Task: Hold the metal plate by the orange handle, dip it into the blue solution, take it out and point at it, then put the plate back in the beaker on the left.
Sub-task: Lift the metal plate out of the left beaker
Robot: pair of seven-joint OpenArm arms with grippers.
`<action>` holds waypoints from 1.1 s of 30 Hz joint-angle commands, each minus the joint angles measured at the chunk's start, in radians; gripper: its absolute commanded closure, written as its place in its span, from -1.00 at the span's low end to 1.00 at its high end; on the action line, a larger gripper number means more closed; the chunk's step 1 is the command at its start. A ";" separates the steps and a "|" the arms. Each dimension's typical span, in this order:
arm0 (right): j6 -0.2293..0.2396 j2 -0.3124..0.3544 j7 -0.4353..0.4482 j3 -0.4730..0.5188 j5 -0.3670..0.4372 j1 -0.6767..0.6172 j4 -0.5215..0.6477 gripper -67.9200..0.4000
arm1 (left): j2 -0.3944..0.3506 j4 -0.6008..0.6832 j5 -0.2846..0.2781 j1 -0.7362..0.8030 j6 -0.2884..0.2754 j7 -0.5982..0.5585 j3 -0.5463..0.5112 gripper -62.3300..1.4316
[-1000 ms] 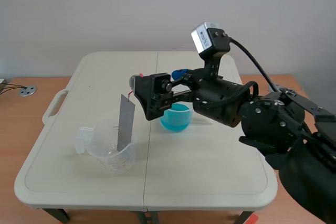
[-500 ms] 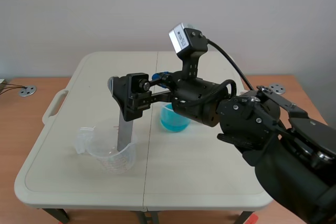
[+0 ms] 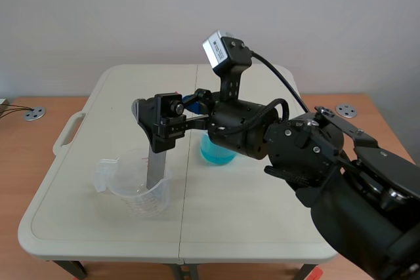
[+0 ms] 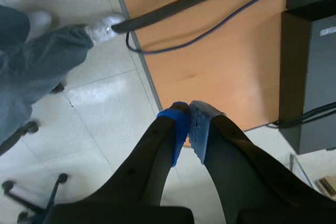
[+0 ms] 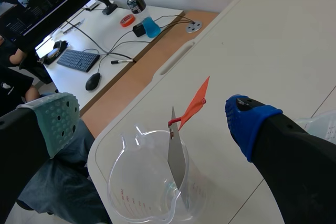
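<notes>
The metal plate stands tilted inside the clear beaker, and its orange handle sticks up free. My right gripper hangs open just above it, one finger on each side of the handle and neither touching. In the scene view the right arm reaches across to the table's left, with the right gripper over the plate and the beaker. The blue solution cup sits behind the arm. My left gripper is shut on nothing, off the table above the floor.
The white folding table has bare room in front and to the right. A desk with a keyboard and a blue-filled bottle stands beyond the table's left edge. A person's leg shows near the left gripper.
The right arm moved left toward the plate in the beaker. The plate still rests there, with the right fingers spread off the handle.
</notes>
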 commanded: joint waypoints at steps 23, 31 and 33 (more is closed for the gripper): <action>-0.021 -0.031 -0.076 0.000 0.018 0.064 0.012 -0.43 | 0.032 -0.025 -0.005 -0.027 -0.037 0.014 0.014 0.90; -0.033 -0.031 -0.092 0.000 0.037 0.064 0.012 -0.39 | 0.032 -0.025 -0.006 -0.029 -0.037 0.013 0.014 0.90; -0.050 -0.031 -0.101 0.000 0.043 0.064 0.012 -0.35 | 0.032 -0.025 -0.006 -0.032 -0.044 0.014 0.014 0.90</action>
